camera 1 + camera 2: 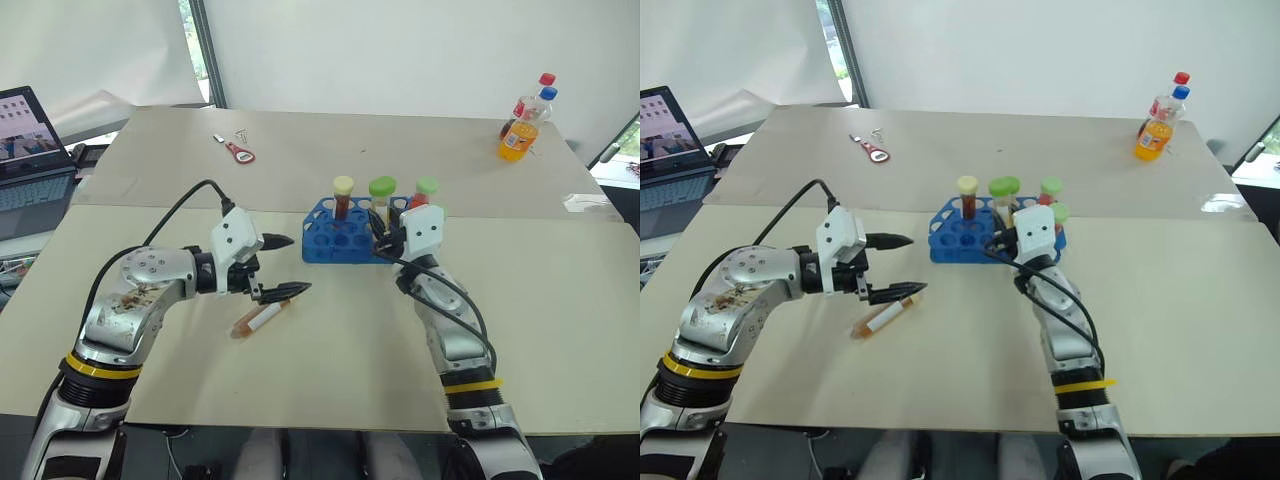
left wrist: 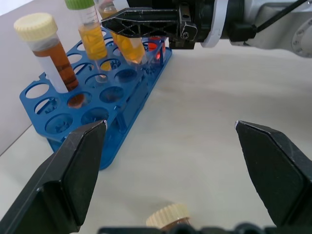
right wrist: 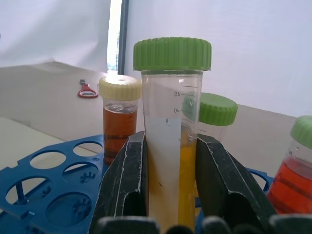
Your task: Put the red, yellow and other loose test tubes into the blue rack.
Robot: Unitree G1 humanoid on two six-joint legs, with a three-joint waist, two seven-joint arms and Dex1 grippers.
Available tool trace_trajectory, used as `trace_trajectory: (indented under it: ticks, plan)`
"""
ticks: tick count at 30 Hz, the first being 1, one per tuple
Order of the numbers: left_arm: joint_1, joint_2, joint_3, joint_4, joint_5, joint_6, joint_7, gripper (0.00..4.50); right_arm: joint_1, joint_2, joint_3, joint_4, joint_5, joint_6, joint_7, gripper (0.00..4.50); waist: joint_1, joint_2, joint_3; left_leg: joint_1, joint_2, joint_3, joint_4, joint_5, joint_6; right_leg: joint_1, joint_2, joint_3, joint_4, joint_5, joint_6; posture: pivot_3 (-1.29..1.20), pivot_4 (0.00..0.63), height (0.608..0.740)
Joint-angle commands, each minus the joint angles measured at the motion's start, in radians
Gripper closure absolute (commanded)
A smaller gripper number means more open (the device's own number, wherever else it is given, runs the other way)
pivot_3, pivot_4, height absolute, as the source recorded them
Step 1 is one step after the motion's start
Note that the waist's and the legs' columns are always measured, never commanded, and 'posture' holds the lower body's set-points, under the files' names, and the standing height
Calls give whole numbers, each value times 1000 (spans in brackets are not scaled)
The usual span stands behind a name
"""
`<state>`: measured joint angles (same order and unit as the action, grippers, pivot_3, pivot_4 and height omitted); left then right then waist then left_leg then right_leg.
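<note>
The blue rack (image 1: 322, 240) stands mid-table. In it stand a brown test tube (image 1: 343, 195) with a cream cap and a red one (image 3: 292, 180) with a green cap. My right gripper (image 3: 168, 141) is shut on a yellow, green-capped test tube (image 3: 170, 97), held upright with its lower end at the rack's holes. Another yellow tube (image 2: 90, 34) stands in the rack beside it. A loose brown tube (image 1: 262, 318) with a cream cap lies on the table, left of the rack. Just above it my left gripper (image 1: 297, 264) hangs open, holding nothing.
An orange soda bottle (image 1: 520, 135) stands at the far right with another bottle behind it. A red bottle opener (image 1: 240, 152) lies at the far left. A laptop (image 1: 30, 150) sits beyond the table's left edge.
</note>
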<state>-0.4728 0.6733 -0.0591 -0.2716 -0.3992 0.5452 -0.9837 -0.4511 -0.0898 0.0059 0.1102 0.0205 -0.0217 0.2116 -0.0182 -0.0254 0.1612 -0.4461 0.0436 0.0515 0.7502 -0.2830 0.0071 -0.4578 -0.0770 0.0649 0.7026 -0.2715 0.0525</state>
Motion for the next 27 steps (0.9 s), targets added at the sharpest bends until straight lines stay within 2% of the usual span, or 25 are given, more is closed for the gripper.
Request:
trace_trajectory:
  ticks: [1,6,8,11,14,20,23,25,27]
  plan:
    - [-24,-3,6,-41,-16,12,15,0,20,27,-17,-4,32,-49,-19,3539,-1,0,0,0,0,0,0,0,0,0,0,0,0,0,0,0,150,676]
    - [-45,-29,11,-41,-20,63,66,0,52,59,-35,5,39,-102,-51,3539,1,0,0,-1,0,0,0,0,0,0,0,0,1,0,0,0,150,676]
    - [-52,-35,13,-42,-21,77,78,0,55,59,-33,9,36,-113,-55,2507,0,0,0,-1,0,0,0,0,0,0,0,0,1,0,0,0,150,676]
    - [-66,-25,6,-48,-13,117,94,0,64,48,-28,-6,30,-87,-50,1466,-2,0,0,-1,0,0,0,0,0,0,0,0,1,0,0,0,150,676]
    - [-86,25,-21,-65,9,191,94,0,96,15,-25,-71,32,-23,-30,494,0,0,0,-1,0,-1,0,0,0,0,0,0,2,0,0,0,150,676]
    - [-132,194,-87,-133,-6,388,42,0,243,-126,-14,-360,69,175,82,494,1,0,0,-2,0,-1,-1,0,1,0,0,0,1,0,0,0,150,676]
    - [-153,253,-114,-188,-63,558,27,0,315,-256,-41,-533,201,346,226,494,4,0,0,-1,0,-2,0,0,1,0,0,0,-1,0,0,0,150,676]
    - [-156,272,-129,-200,-79,610,27,0,325,-314,-58,-605,310,450,288,494,3,0,0,-1,0,-3,0,0,1,1,0,0,-1,0,0,0,150,676]
    - [-160,286,-174,-191,-75,656,32,0,321,-417,-67,-686,447,578,400,494,3,0,0,0,0,-3,0,0,1,1,0,0,-2,0,0,0,150,676]
